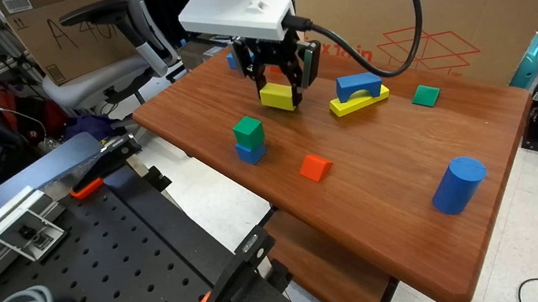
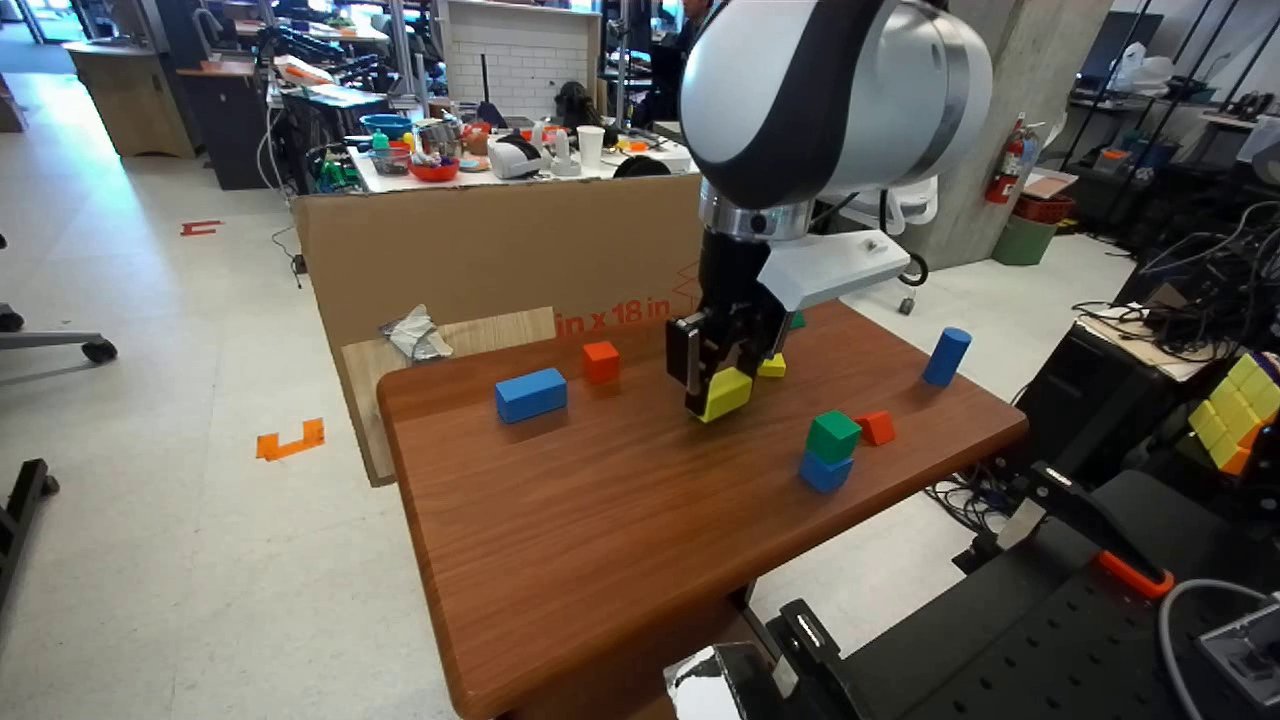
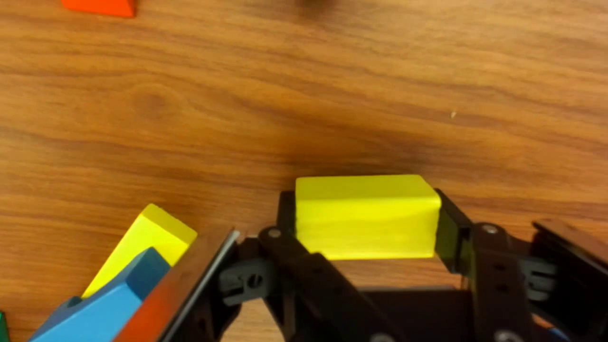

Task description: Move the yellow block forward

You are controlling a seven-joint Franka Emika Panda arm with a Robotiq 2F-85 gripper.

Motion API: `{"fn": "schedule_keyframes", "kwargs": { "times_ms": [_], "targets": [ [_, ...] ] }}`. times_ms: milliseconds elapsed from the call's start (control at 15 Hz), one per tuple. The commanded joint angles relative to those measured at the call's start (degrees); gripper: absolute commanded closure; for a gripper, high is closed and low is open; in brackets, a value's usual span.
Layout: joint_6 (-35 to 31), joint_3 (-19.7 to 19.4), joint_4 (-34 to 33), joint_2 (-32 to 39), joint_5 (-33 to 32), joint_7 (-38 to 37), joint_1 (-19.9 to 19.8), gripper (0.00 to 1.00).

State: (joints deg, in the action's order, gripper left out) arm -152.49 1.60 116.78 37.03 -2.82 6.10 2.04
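Observation:
The yellow block (image 3: 368, 228) is a plain, chunky bright-yellow block near the middle of the wrist view. It also shows in both exterior views (image 1: 276, 96) (image 2: 727, 392). My gripper (image 3: 366, 216) has its two black fingers pressed against the block's two ends, with no gap visible. In an exterior view the gripper (image 1: 280, 94) points down over the far part of the brown table (image 1: 381, 158). I cannot tell whether the block's underside touches the table.
A blue arch (image 1: 358, 85) rests on a thin yellow bar (image 1: 357, 104) beside the gripper. A green cube (image 1: 248, 132) sits on a blue block (image 1: 251, 153). Also here are an orange wedge (image 1: 315, 167), blue cylinder (image 1: 459, 185), green piece (image 1: 426, 95), orange cube (image 2: 601, 362) and blue block (image 2: 531, 395).

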Motion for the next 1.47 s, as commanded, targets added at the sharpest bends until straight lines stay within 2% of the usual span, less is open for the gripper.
{"fn": "schedule_keyframes", "kwargs": {
  "times_ms": [0, 200, 800, 1400],
  "targets": [
    [7.2, 2.8, 0.6, -3.9, 4.0, -1.5, -1.5, 0.58],
    [7.8, 3.3, 2.5, -7.1, 6.5, -4.0, -0.5, 0.58],
    [0.9, 5.7, 14.5, -16.4, 8.6, -7.5, 2.7, 0.58],
    [-9.5, 5.8, 23.4, -16.7, 6.7, -11.0, 7.2, 0.58]
  ]
}}
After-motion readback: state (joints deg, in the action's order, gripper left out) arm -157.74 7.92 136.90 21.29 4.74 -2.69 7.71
